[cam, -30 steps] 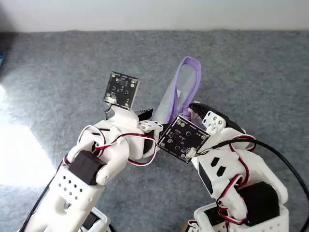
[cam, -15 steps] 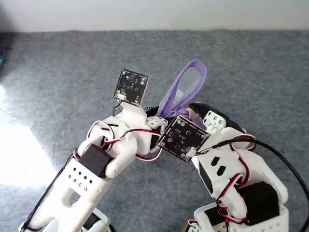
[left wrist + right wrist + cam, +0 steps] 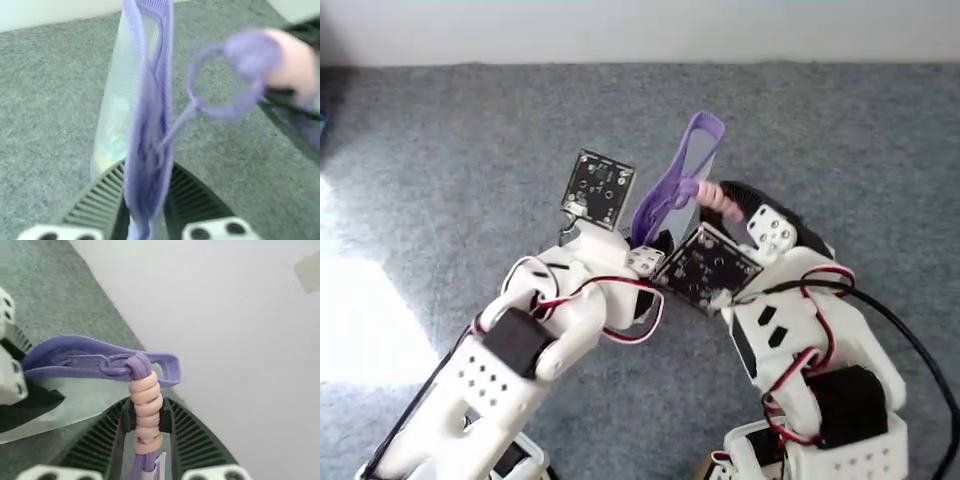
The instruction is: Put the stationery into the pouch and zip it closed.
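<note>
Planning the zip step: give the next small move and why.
Probably draw the right gripper, shut on the pink pull, away from the left gripper along the zipper: the left one clamps the pouch end, and the slider sits near it.

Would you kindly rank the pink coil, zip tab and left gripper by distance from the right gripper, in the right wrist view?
1. Pink coil: in the right gripper's jaws.
2. Zip tab: on the pouch's edge.
3. Left gripper: farthest, holding the pouch.

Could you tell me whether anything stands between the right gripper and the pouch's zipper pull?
Nothing visible does: the right gripper is shut on the pink zipper pull, and the left gripper clamps the pouch.
</note>
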